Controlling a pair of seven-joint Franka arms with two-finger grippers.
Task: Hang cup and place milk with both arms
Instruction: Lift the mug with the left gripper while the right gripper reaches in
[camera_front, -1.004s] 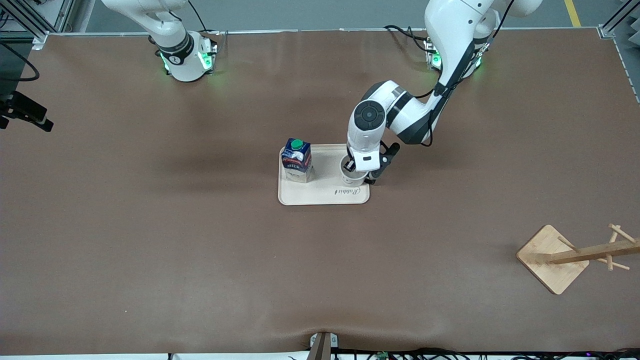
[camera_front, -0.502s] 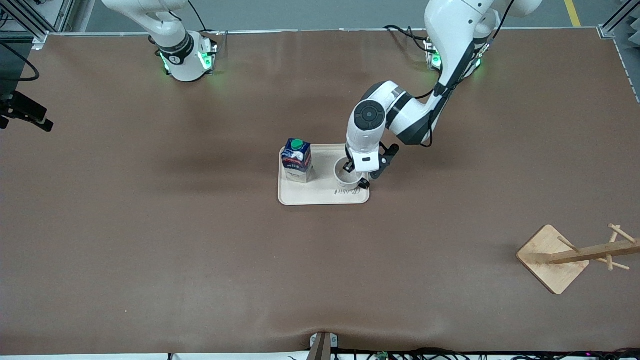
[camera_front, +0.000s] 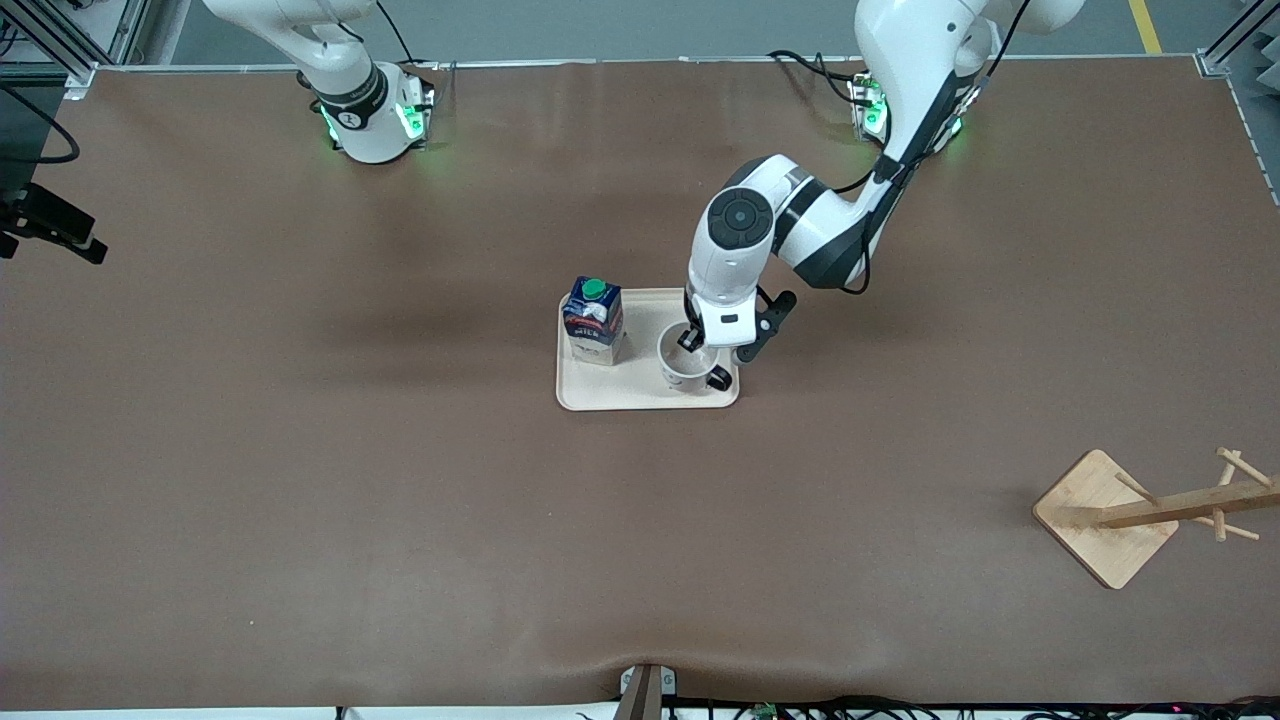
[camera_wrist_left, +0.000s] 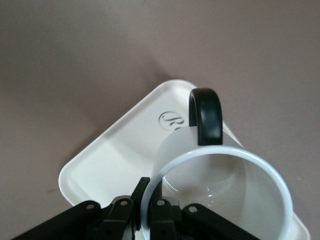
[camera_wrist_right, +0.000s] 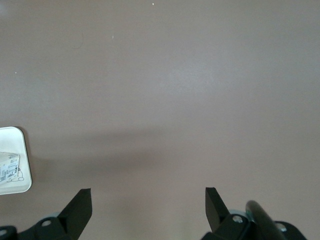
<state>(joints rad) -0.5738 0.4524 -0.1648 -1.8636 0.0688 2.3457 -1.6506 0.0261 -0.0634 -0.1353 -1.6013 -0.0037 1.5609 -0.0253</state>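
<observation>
Item: cup, over the tray beside the milk; left gripper clenched on its rim, handle outward. We lift straight, keep it level, then carry toward the rack. Right gripper waits, fingers spread, holding nothing.

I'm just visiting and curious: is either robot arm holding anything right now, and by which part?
The left gripper holds the cup by its rim, one finger inside and one outside, over the tray. The right gripper is open and holds nothing.
</observation>
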